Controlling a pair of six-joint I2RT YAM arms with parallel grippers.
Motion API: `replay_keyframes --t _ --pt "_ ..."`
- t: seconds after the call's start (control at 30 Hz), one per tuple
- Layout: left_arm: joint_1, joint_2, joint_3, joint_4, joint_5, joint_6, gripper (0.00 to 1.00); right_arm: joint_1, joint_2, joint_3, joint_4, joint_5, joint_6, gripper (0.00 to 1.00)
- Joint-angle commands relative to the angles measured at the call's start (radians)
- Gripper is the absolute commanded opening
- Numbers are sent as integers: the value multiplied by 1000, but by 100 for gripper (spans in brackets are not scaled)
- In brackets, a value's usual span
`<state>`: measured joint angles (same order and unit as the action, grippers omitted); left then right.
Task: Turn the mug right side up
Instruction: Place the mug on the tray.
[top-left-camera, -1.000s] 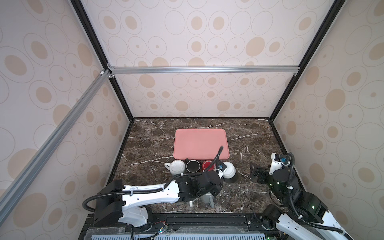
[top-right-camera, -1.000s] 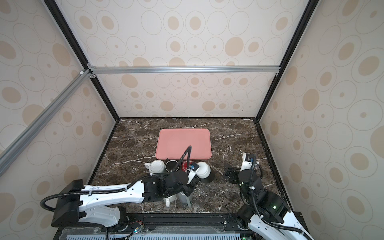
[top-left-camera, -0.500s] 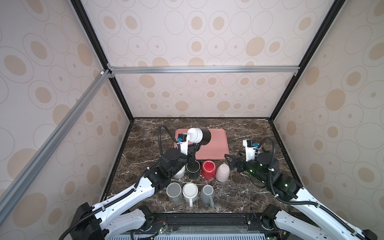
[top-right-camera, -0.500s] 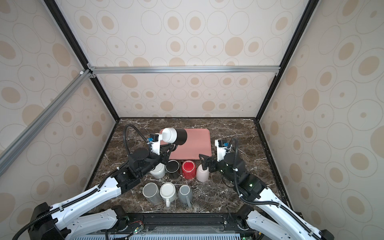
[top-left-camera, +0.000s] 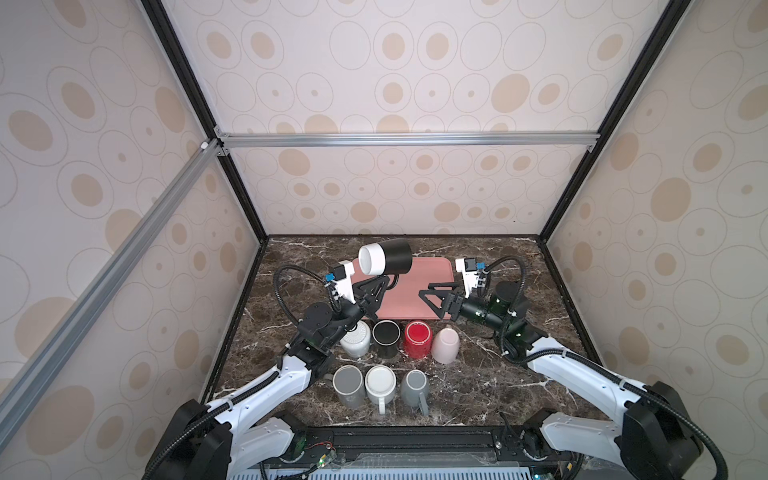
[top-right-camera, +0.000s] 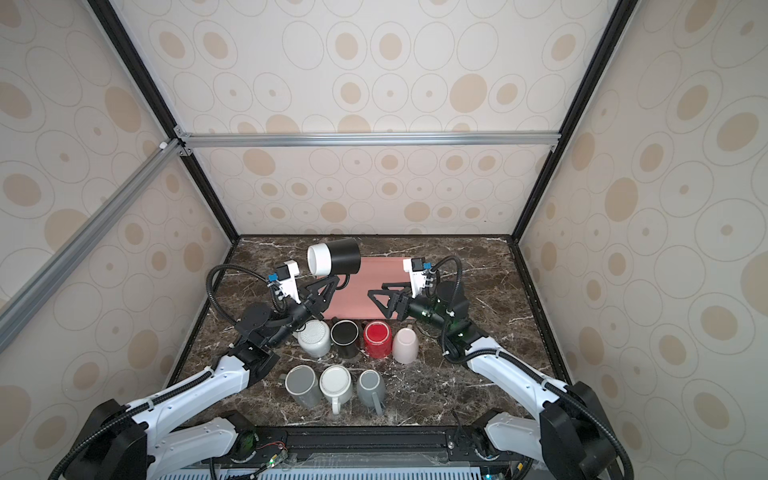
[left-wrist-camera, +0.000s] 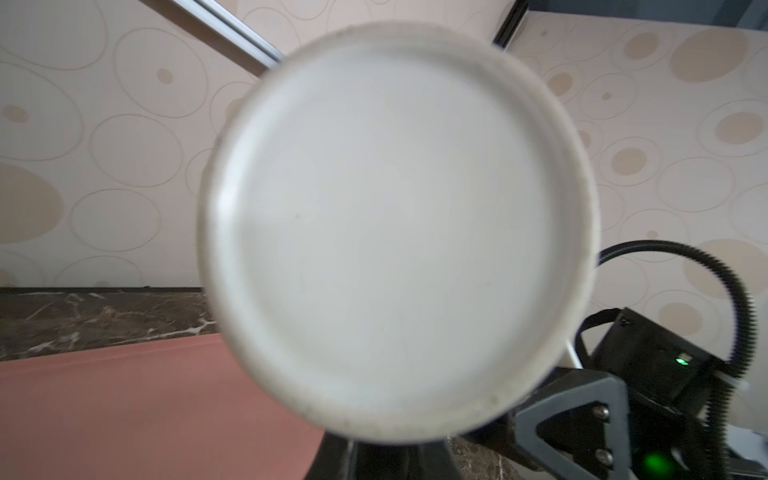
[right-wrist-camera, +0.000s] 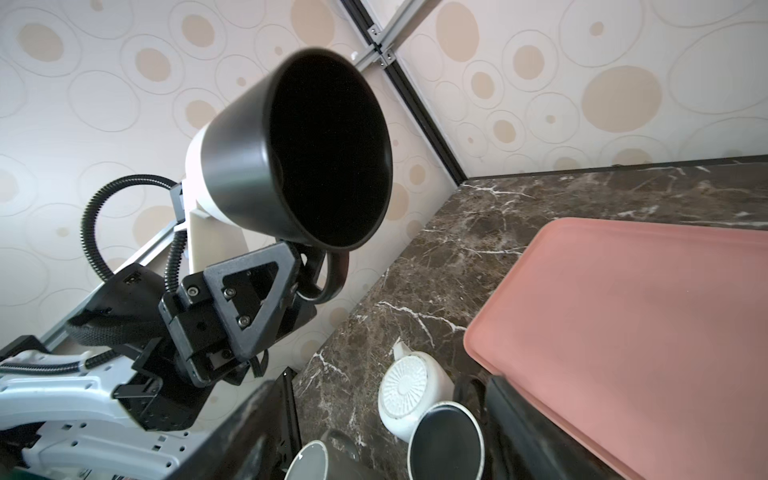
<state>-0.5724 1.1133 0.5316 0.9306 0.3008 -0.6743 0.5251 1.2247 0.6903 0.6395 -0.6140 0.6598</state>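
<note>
Two pincers up: you've got both raised over the back half of the surface (top-left-camera: 478, 374), facing each other across the pink tray (top-left-camera: 419, 274).
Left pincer (right-wrist-camera: 303, 274): clamped tight on the handle of the black mug (top-left-camera: 384, 257), which hangs under the mug body.
Where the mug is: in the air over the left end of the tray, touching nothing but that pincer.
Mug tilt: lying on its side, so it's neither bottom-up nor upright.
Mouth: aimed at your right arm; the right wrist view looks straight into the dark inside.
Base: it's white, turned back toward your left arm, and it fills most of the left wrist view.
Right pincer (top-left-camera: 424, 289): jaws apart with nothing between them, over the tray's right edge, well apart from the mug.
Row by the tray: ribbed white mug (top-left-camera: 355, 338), dark mug (top-left-camera: 385, 334), red mug (top-left-camera: 417, 336), pink mug (top-left-camera: 445, 345), standing side by side just in front of the tray. The white and pink ones are bottom-up.
Front row: big grey mug (top-left-camera: 349, 384), plain white mug (top-left-camera: 380, 384), small grey mug (top-left-camera: 413, 384), all mouths up.
</note>
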Motion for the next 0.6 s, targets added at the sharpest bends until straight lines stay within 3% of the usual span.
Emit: replay_keyframes --t 0.0,0.27,0.57 --pt "3 1 30 353 111 -88 0 2 47 63 227 -169 102 72" --pt "4 57 30 524 145 -213 0 47 131 124 403 -225 195 66" --pt "3 80 18 578 146 -254 0 99 146 180 371 -192 153 58"
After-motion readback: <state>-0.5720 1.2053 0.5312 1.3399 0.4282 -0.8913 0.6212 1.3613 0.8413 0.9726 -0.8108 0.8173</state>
